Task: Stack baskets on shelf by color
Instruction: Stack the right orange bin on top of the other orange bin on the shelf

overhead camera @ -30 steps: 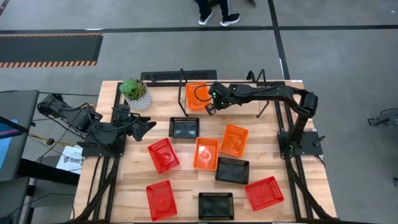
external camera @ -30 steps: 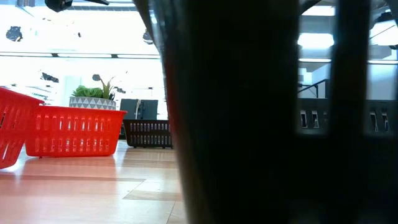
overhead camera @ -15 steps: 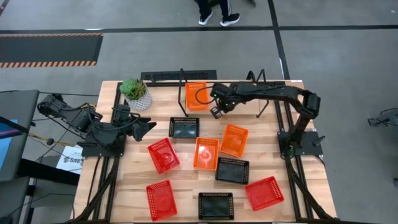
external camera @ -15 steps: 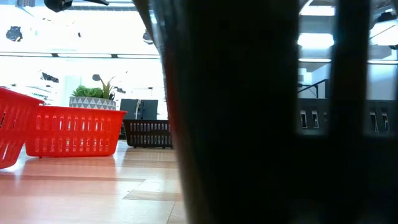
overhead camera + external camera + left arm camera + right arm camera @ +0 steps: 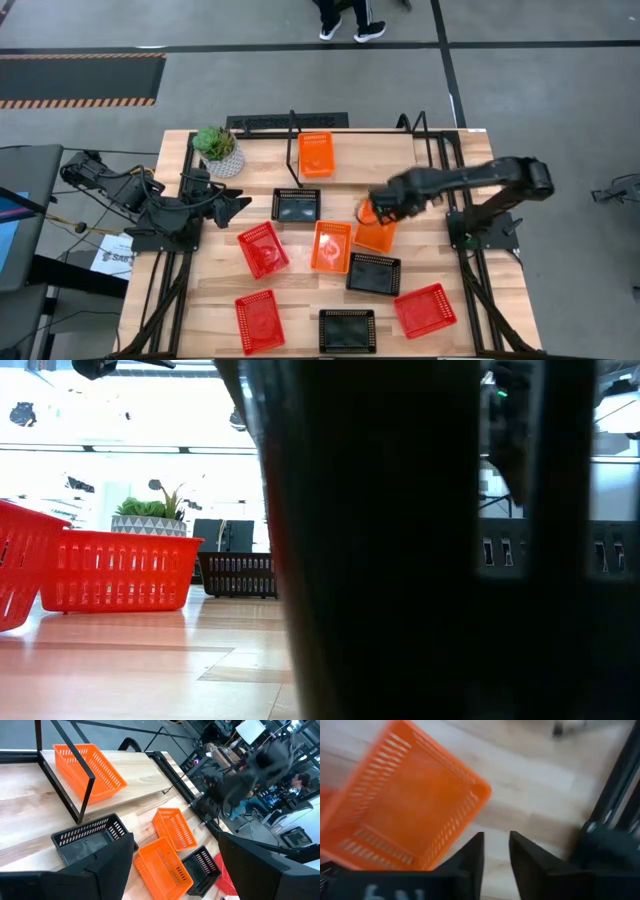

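**Right arm swings off the shelf toward a second orange basket**

Since a second ago the right arm has left the shelf and come down the table; one orange basket (image 5: 316,154) sits alone on the shelf (image 5: 372,148) at the table's 12 o'clock edge.

High view: the right gripper (image 5: 380,210) hovers at the top edge of the nearer loose orange basket (image 5: 377,228), just right of centre. A second loose orange basket (image 5: 331,246) lies just beside it at its 8 o'clock, and a black basket (image 5: 373,273) touches at 6 o'clock, so room there is tight; the open side is toward 12 o'clock. The left gripper (image 5: 228,205) waits at 9 o'clock near the plant pot (image 5: 219,149). I judge the step to be fetching the second orange basket; next comes a grip on its rim, clear of its neighbours.

Low view: a dark shape close to the lens blocks most of it; red baskets (image 5: 118,570) stand at 9 o'clock.

Left wrist view: the left fingers (image 5: 102,865) stand wide apart, holding nothing.

Right wrist view: the right fingers (image 5: 470,857) are narrowly parted, empty, just beside the orange basket's rim.
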### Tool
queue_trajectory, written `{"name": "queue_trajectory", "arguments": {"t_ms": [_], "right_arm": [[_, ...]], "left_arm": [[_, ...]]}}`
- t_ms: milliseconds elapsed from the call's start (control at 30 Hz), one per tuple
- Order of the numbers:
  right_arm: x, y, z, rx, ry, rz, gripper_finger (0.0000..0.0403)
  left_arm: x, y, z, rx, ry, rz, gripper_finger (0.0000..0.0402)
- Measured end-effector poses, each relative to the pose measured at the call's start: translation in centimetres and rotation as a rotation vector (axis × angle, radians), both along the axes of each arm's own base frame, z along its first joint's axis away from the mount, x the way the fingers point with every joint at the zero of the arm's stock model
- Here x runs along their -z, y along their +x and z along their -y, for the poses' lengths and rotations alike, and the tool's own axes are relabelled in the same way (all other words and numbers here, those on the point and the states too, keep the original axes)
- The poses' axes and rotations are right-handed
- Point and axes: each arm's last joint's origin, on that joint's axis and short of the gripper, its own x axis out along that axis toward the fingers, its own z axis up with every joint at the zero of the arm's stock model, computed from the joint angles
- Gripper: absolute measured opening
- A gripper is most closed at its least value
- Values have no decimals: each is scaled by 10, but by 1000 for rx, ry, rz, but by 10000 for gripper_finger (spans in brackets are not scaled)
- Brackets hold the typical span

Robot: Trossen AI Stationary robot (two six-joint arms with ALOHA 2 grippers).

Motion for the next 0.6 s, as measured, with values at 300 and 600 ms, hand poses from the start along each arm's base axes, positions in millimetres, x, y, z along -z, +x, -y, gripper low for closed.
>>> {"name": "queue_trajectory", "arguments": {"t_ms": [300,600], "right_arm": [[52,-12,-19,247,31,239,228],[78,5,-27,245,61,248,202]], "left_arm": [[0,0,0,0,0,-1,279],[0,0,0,0,1,0,279]]}}
